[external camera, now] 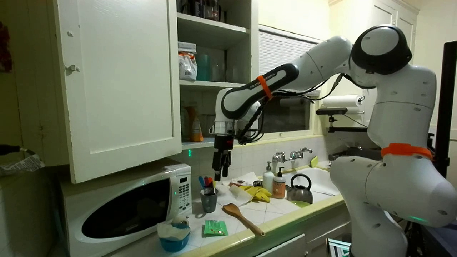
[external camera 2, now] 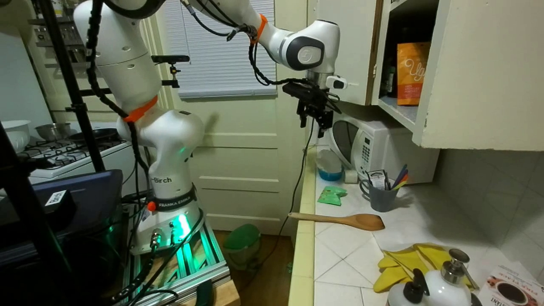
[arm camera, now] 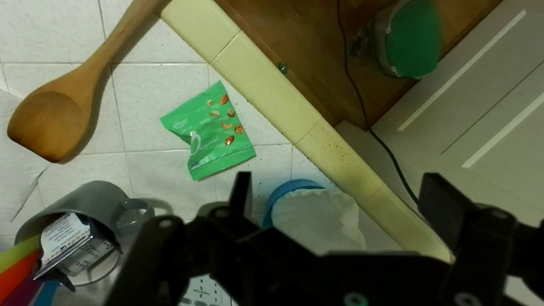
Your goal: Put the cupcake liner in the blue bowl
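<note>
Out over the worktop (external camera 2: 348,250), the arm (external camera: 403,92) is seen at full stretch, bent so that its end is pointed downward. Next in size, the corner is taken up by the microwave (external camera: 128,207), for which no part seems to be planned. Up in the air now, and well apart from everything below, the end effector (external camera: 221,175) is held with its jaws spread wide. Nothing is gripped; that much is made plain in the wrist view, where the gap is filled only by things further down.

On to the mug (external camera: 209,202), stood upright near the microwave and well packed. Then the bowl (external camera: 174,245), set just in front of the microwave, and it is occupied! By the liner (arm camera: 316,221) it is filled: lodged inside, tilted a little, with a pleated edge carried past the rim on one side while the blue is left showing on the other. Whether the bottom of the bowl is reached cannot be told.

By the look of it, then, the placing can be called done: liner in bowl, no hold on it. What is left? Next, it is judged, the arm is to be taken down to the mug, and the jaws closed there.

Smallest of all, the packet (arm camera: 212,131) is laid flat near the bowl, and can be ignored.
</note>
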